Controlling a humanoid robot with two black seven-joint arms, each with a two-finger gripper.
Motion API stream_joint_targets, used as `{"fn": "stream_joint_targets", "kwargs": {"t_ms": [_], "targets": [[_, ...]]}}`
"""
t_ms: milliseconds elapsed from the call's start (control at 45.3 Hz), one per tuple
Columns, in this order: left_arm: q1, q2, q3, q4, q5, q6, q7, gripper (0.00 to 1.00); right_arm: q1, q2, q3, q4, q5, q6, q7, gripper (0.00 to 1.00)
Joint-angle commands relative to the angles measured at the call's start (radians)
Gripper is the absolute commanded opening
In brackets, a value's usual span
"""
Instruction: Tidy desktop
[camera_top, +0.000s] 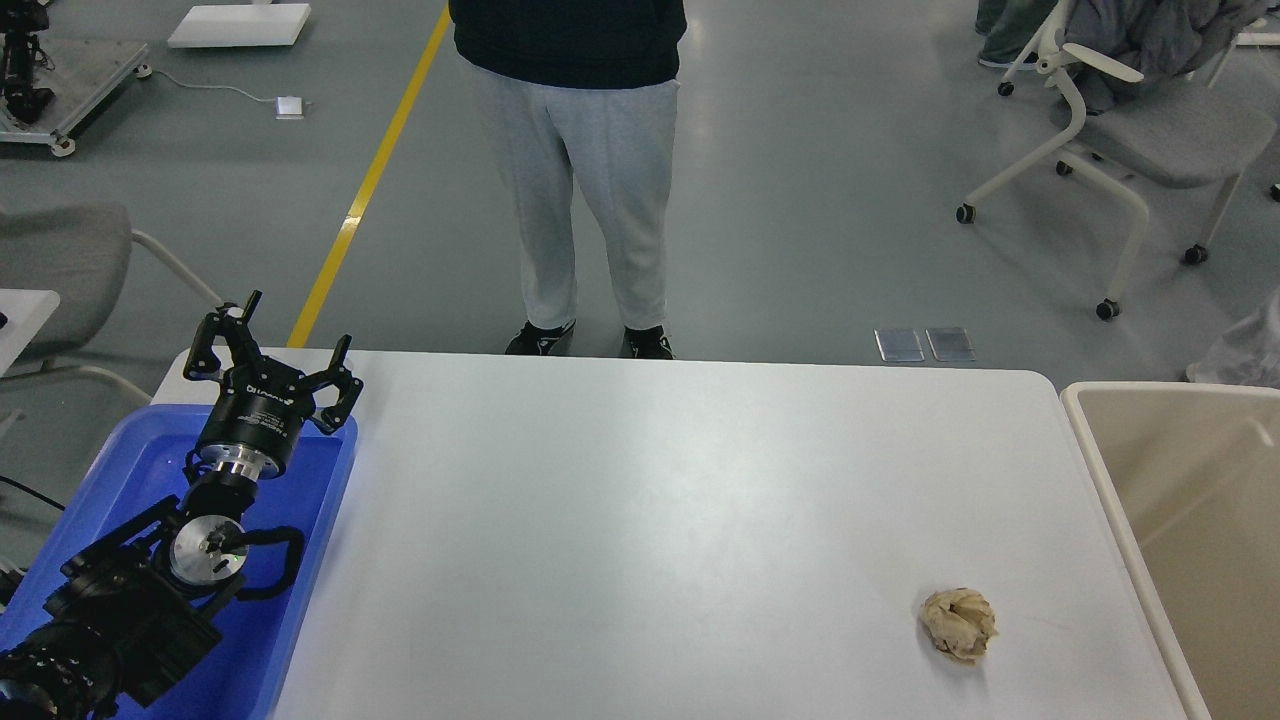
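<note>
The desktop (650, 520) is a large white tabletop with rounded corners. A crumpled beige paper ball (958, 624) lies on it near the front right. My left gripper (296, 330) is open and empty, raised over the far end of the blue tray (290, 610) at the left, far from the ball. My right gripper is out of view.
A beige bin (1120, 500) stands against the table's right edge. A person in grey trousers (590, 190) stands just behind the far edge. Office chairs (1120, 130) stand on the floor at the back right and at the left.
</note>
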Motion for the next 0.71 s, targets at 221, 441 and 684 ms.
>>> {"fn": "stream_joint_targets", "kwargs": {"t_ms": [221,441,684], "targets": [[0.000,0.000,0.000,0.000,0.000,0.000,0.000,1.00,-0.174,-0.047,0.574,0.521,-0.256,0.011,0.033,1.00],[0.000,0.000,0.000,-0.001,0.000,0.000,0.000,1.00,-0.232,0.096,0.770,0.585,-0.409,0.013,0.078,1.00],[0.000,0.000,0.000,0.000,0.000,0.000,0.000,1.00,-0.241,0.244,0.842,0.622,-0.532,0.013,0.099,1.00]]}}
